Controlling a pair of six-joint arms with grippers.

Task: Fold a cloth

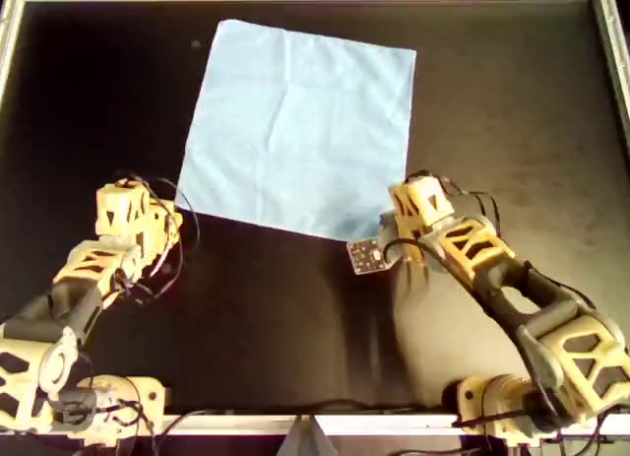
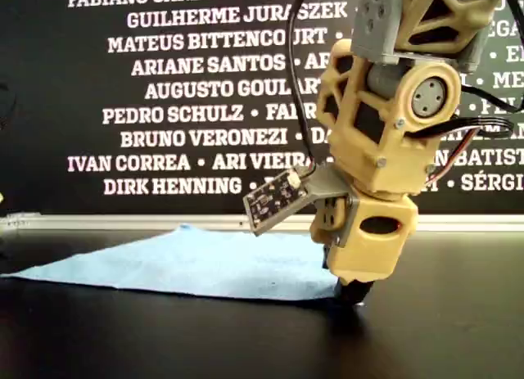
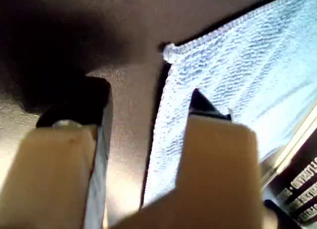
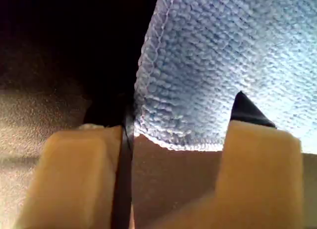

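Cloth lies flat on the black table, spread as one layer w/ faint crease lines, filling the centre-to-12 o'clock part of the overhead view. It's a bit skewed, near edge running from approx 9 o'clock to 5 o'clock of its own outline.

L gripper sits at the cloth's near corner on the overhead view's left, roughly 8 o'clock from cloth centre. L wrist cam: jaws apart, straddling the cloth edge; one finger over the fabric, the other over bare table, the frayed corner just ahead of them. Nothing pinched that I can see.

R gripper is at the other near corner, approx 4 o'clock from cloth centre in overhead. R wrist cam: jaws also apart, cloth corner lying between the fingers, stitched hem visible. One dark fingertip rests over the fabric.

Exterior view: an arm's gripper is down low at the cloth corner, tip at table level; cloth flat, not lifted. Can't tell contact w/ fabric from there. Small circuit board sticks off the wrist.
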